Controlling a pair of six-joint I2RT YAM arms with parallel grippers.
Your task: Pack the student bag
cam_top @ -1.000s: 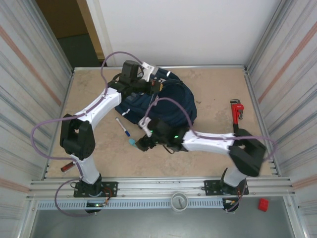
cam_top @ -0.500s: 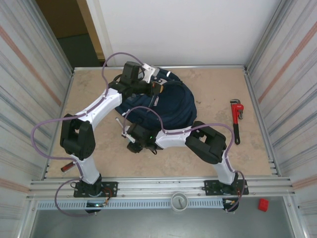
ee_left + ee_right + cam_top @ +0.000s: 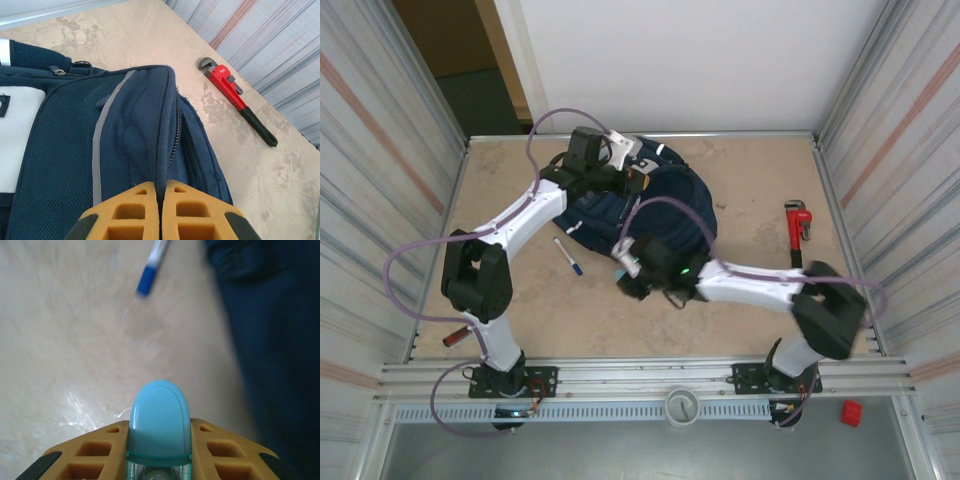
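From above I see the student bag (image 3: 670, 205) mid-table toward the far wall, with my left gripper (image 3: 638, 182) on its far-left end and my right gripper (image 3: 630, 280) at its near edge, a pen (image 3: 568, 256) nearby. On the left wrist view, the jaws are pinched onto a bag fold, with a red wrench (image 3: 235, 95) beyond. On the right wrist view, the jaws clamp a light-blue object (image 3: 160, 417), the bag alongside.

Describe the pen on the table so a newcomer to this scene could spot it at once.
Start at the navy backpack in the middle of the table. Just off its left side in the top view lies a slim white pen with a blue cap. Unlike the red pipe wrench at far right, it is thin and white.
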